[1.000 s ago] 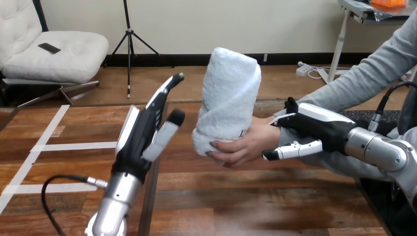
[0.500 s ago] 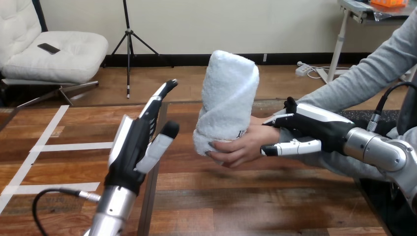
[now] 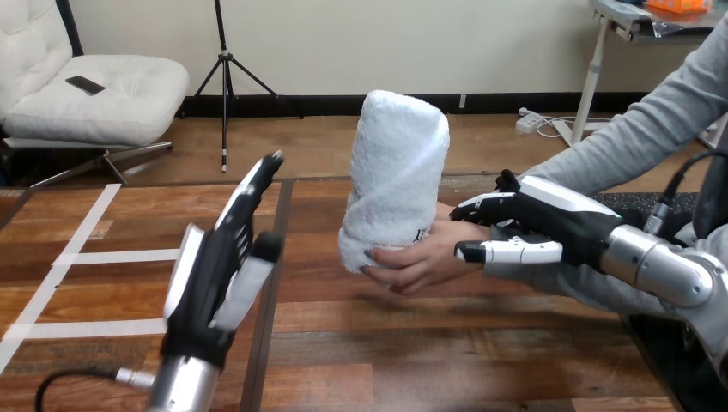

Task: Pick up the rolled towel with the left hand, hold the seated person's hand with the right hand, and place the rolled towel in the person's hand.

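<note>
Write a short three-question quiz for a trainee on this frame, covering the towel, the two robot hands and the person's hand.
1. True or false: the rolled towel lies flat on the table.
2. What holds the towel? A) the left hand B) the person's hand C) nothing
3. Which robot hand is right beside the person's hand?
Key: 1 false, it stands upright, off the table; 2 B, the left hand is open and apart from it; 3 the right hand.
</note>
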Motion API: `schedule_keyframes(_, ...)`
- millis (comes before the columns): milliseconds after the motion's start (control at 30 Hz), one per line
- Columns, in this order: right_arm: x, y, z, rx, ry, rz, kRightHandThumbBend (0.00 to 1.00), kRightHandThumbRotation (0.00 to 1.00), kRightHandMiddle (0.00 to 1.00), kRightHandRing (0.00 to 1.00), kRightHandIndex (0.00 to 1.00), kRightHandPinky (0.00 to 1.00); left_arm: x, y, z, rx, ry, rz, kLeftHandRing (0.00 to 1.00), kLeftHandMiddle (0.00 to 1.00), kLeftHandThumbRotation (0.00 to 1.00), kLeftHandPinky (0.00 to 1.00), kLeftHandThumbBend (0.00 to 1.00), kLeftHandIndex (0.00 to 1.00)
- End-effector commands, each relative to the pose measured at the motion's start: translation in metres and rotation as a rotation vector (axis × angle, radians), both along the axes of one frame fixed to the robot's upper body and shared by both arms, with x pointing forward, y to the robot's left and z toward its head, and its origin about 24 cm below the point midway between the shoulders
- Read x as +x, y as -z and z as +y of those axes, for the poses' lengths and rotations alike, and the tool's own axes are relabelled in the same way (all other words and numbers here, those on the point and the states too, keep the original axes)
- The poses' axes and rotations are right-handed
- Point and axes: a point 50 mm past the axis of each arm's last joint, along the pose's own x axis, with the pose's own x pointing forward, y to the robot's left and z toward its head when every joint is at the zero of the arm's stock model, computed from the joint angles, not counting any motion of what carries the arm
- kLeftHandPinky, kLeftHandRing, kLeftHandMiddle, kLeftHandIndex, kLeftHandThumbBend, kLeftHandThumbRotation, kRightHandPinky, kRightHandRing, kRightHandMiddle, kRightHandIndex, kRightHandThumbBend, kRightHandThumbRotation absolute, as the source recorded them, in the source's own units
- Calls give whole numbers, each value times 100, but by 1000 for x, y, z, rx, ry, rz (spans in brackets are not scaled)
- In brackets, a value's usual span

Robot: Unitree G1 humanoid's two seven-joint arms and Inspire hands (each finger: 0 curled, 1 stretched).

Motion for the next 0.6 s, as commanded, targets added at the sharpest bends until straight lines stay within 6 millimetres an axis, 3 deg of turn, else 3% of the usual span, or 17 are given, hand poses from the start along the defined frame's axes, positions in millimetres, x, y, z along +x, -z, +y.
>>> schedule_keyframes(0, 6, -19, 7, 108, 9, -127, 100, 96, 83, 81, 83, 72, -3, -11, 1, -11, 3, -52, 97, 94, 100, 98, 95, 91)
schedule_keyframes(567, -7, -20, 5, 395, 75, -227, 100, 100, 86, 85, 87, 78, -16, -3, 6, -79, -11, 3, 98, 96, 100, 97, 89, 92)
